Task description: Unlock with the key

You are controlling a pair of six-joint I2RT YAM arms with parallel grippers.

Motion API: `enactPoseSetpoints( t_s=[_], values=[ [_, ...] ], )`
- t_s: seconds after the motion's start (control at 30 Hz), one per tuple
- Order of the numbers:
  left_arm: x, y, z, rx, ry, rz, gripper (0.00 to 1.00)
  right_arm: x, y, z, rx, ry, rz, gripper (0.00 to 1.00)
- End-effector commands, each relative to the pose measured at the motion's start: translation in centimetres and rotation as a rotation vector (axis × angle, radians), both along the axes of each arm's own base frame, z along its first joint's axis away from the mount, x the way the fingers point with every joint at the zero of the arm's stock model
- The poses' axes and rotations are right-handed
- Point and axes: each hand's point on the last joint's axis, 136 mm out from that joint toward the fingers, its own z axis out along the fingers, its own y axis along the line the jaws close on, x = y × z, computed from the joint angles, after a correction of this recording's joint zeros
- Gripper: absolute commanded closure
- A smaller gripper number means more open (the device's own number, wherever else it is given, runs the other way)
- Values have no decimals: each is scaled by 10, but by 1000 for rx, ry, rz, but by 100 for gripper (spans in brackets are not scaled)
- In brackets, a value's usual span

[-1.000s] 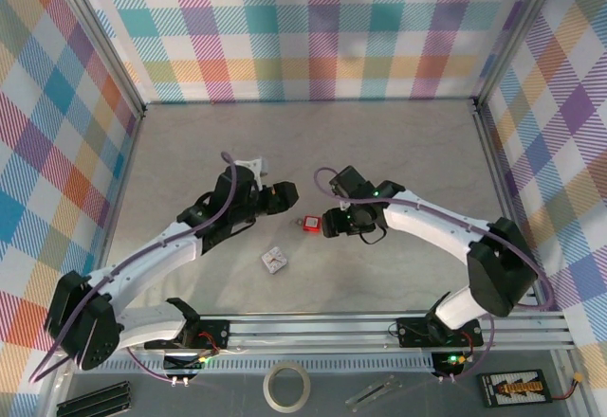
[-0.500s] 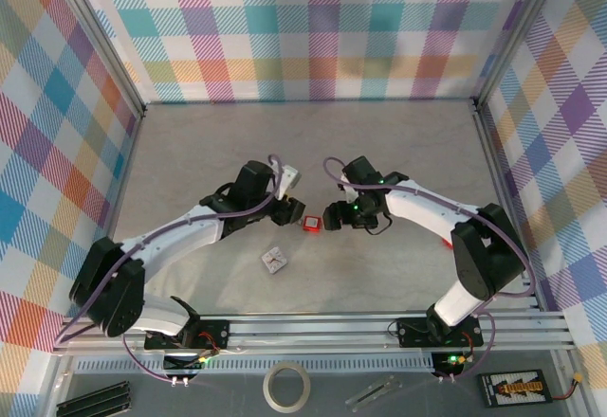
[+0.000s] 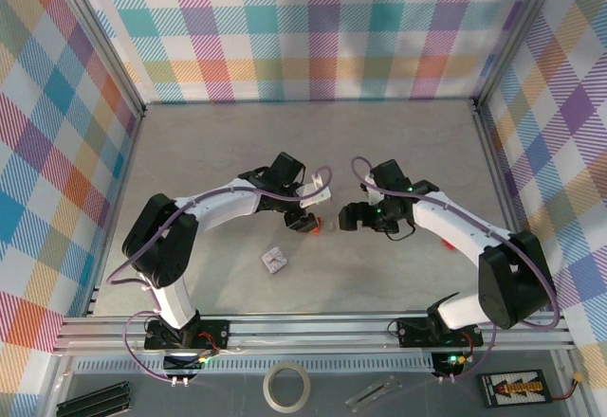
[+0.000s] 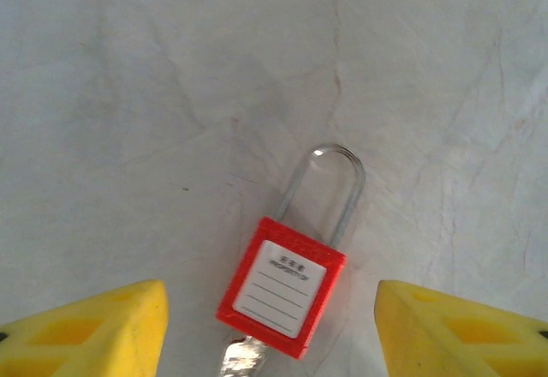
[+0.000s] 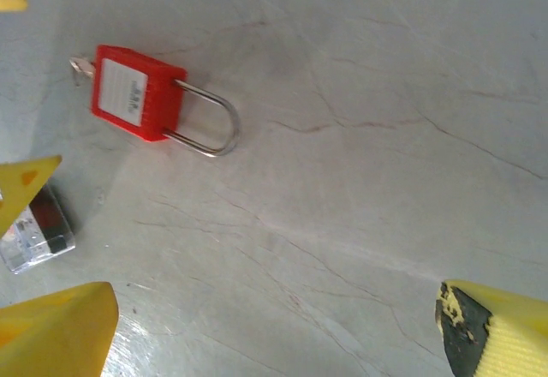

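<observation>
A red padlock [image 4: 282, 287] with a white label lies flat on the grey table, its steel shackle [image 4: 332, 184] closed and pointing away from my left wrist. A silver key [image 4: 238, 358] sticks out of the lock's bottom end. My left gripper [image 4: 274, 334] is open, one yellow finger on each side of the lock body, neither touching it. From above, the padlock [image 3: 306, 226] sits just under the left gripper [image 3: 305, 214]. My right gripper [image 3: 340, 219] stands a little to its right. In the right wrist view the padlock [image 5: 137, 94] lies upper left, and the right gripper [image 5: 274, 330] is open over bare table.
A small white square piece [image 3: 275, 260] lies on the table, nearer the arm bases than the lock. Checked walls enclose the table on three sides. A roll of tape [image 3: 286, 385] sits beyond the front rail.
My left gripper has swung right and come down over the padlock, straddling it. My right gripper has backed off to the right and opened wider. The padlock has hardly moved.
</observation>
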Motion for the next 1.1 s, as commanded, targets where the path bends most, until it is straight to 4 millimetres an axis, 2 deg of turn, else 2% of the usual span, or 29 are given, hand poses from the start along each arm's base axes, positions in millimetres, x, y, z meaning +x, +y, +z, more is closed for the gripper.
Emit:
enactPoseSetpoints(
  t_s=[0.0,0.2,0.3,0.53,0.63,0.87,0.97,1.07],
  values=[
    [-16,8,-27,107,14,-134,35,-4,1,9,56,-6,6,5],
    [-14,6,-43,147,-33,-176,33,-8,-5,13,75,-14,-6,5],
    [-6,3,-49,162,-72,-178,33,-10,-6,12,85,-14,-11,5],
    [-1,-6,-52,168,-100,-216,31,-19,-10,7,89,-8,-23,6],
    [3,-9,-46,156,-136,-217,30,-21,-11,5,90,-7,-26,6],
    [7,-13,-17,124,-208,-220,26,-24,-13,4,88,-12,-30,6],
    [4,-10,-17,139,-205,-238,25,-24,-14,3,87,-12,-29,6],
    [-1,-6,-32,188,-158,-271,24,-25,-14,1,85,-10,-28,6]
  ],
)
